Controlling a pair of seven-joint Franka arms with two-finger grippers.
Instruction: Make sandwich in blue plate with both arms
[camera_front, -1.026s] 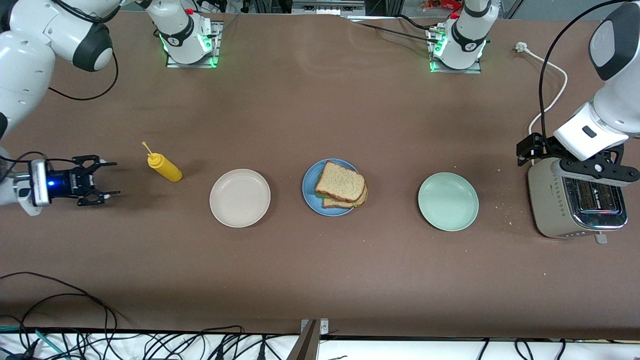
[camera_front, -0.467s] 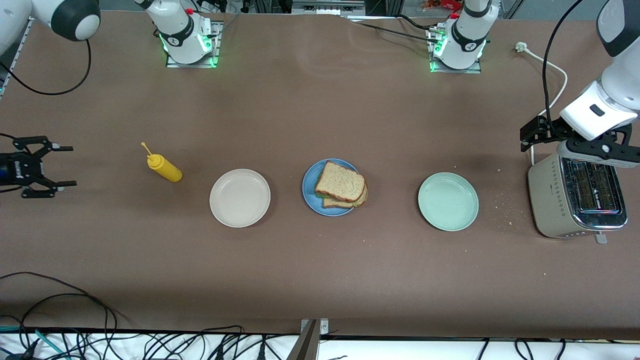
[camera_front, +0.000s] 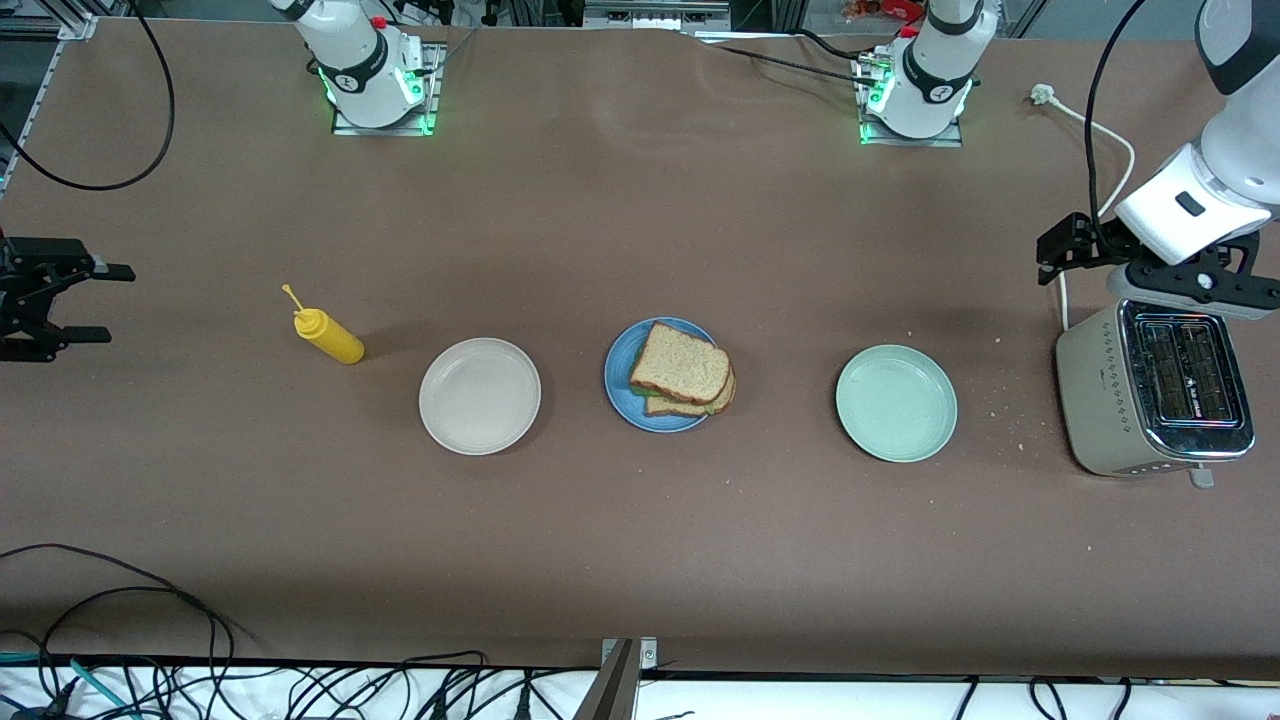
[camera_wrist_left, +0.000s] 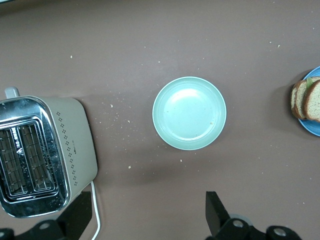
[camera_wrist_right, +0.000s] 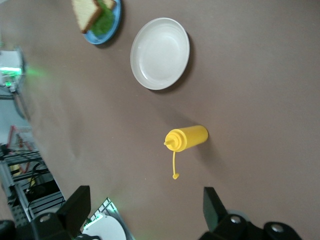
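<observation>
The sandwich (camera_front: 682, 372), two slices of brown bread with green lettuce between them, lies on the blue plate (camera_front: 620, 388) in the middle of the table. It also shows in the left wrist view (camera_wrist_left: 306, 100) and the right wrist view (camera_wrist_right: 87, 12). My left gripper (camera_front: 1200, 290) is open and empty in the air over the toaster's edge at the left arm's end; its own view (camera_wrist_left: 147, 205) shows bare table between the fingers. My right gripper (camera_front: 100, 302) is open and empty at the right arm's end, well clear of the bottle; in its own view (camera_wrist_right: 145, 197) it holds nothing.
A beige plate (camera_front: 480, 396) and a pale green plate (camera_front: 897, 403) flank the blue plate. A yellow squeeze bottle (camera_front: 332, 338) lies toward the right arm's end. A toaster (camera_front: 1150, 400) with a white cable (camera_front: 1095, 130) stands at the left arm's end.
My right gripper has risen higher above the table. My left gripper has shifted a little toward the bases, off the toaster's slots. The sandwich has not moved.
</observation>
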